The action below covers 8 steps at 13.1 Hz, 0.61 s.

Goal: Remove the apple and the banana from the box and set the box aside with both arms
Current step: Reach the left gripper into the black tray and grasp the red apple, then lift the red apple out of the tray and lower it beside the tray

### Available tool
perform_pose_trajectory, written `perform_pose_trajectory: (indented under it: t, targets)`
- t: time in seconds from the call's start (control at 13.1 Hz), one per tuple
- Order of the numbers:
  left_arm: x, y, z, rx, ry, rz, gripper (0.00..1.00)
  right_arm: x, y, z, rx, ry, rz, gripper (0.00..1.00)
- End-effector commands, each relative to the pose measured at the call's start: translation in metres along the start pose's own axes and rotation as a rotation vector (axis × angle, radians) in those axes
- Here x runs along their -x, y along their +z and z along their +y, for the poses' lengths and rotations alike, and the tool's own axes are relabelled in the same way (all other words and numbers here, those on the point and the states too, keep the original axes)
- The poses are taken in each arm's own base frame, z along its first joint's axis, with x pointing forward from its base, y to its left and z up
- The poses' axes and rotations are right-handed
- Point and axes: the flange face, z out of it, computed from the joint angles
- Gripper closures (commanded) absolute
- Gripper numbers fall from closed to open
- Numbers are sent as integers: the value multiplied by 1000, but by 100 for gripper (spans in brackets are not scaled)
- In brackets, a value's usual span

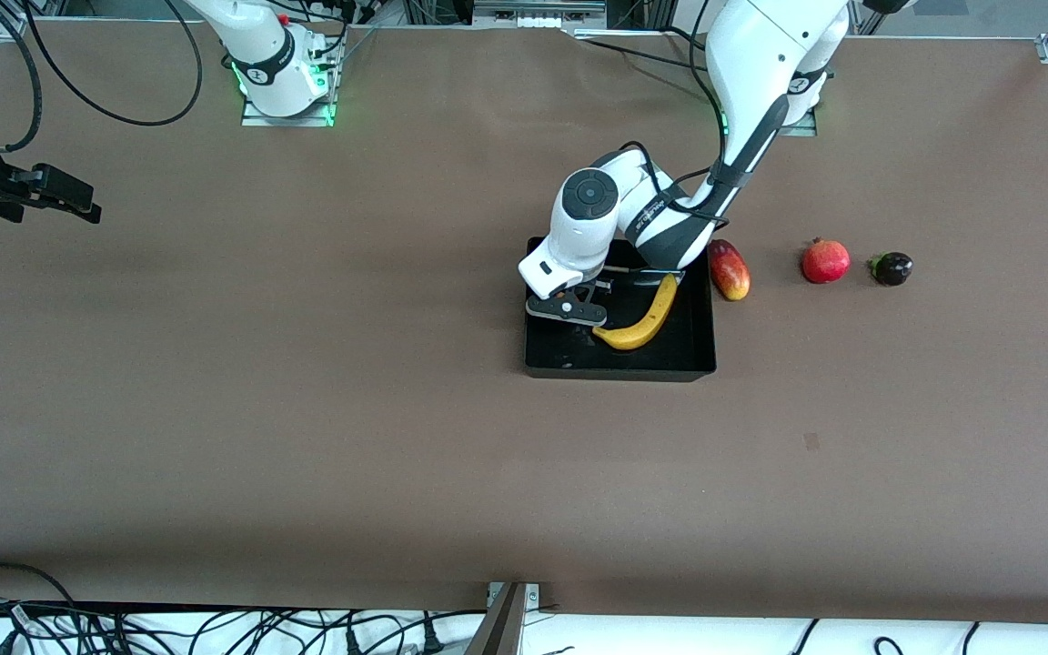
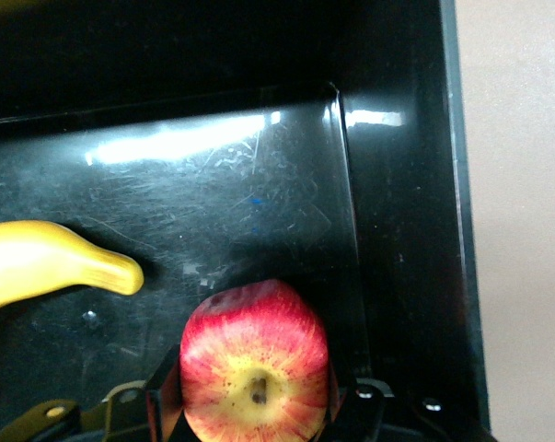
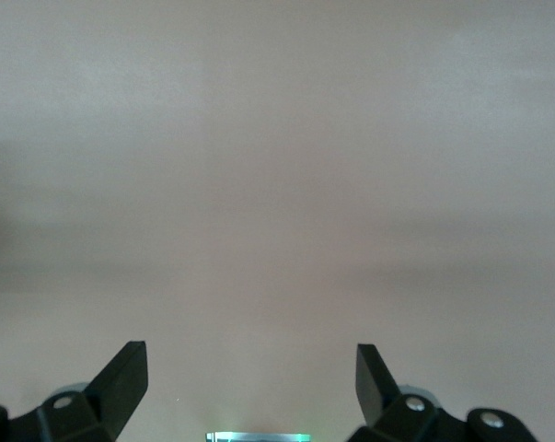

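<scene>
Apple first: we note the left gripper down inside the box, its fingers on either side of the apple and against its skin, a pinch as far as we can judge. The apple sits on the box floor near a corner at the wall toward the right arm's end. The banana lies in the box too, just beside the gripper, apart from the apple.

The right gripper waits over bare bench at the right arm's end, fingers spread, nothing between them.

Step in hand, in our judgement: lifting out the apple. Next we would want a straight lift clear of the low wall, then a set-down on open bench. Banana and box-moving are still to do.
</scene>
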Motion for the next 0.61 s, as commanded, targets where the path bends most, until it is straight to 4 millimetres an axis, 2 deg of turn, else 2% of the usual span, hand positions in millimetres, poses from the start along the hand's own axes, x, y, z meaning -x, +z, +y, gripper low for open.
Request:
perform_pose_trajectory:
  t: [0.0, 0.08, 0.38, 0.54]
  targets:
    - [-3, -11, -5, -31, 6, 12, 100, 3, -3, 1, -20, 3, -8, 0]
    - [-5, -27, -10, -52, 1, 5, 100, 3, -3, 1, -20, 2, -8, 0]
    - [-24, -92, -51, -89, -38, -4, 100, 3, -3, 1, -20, 2, -8, 0]
    - [-40, -113, -95, -72, -4, -31, 100, 3, -3, 1, -20, 2, -8, 0]
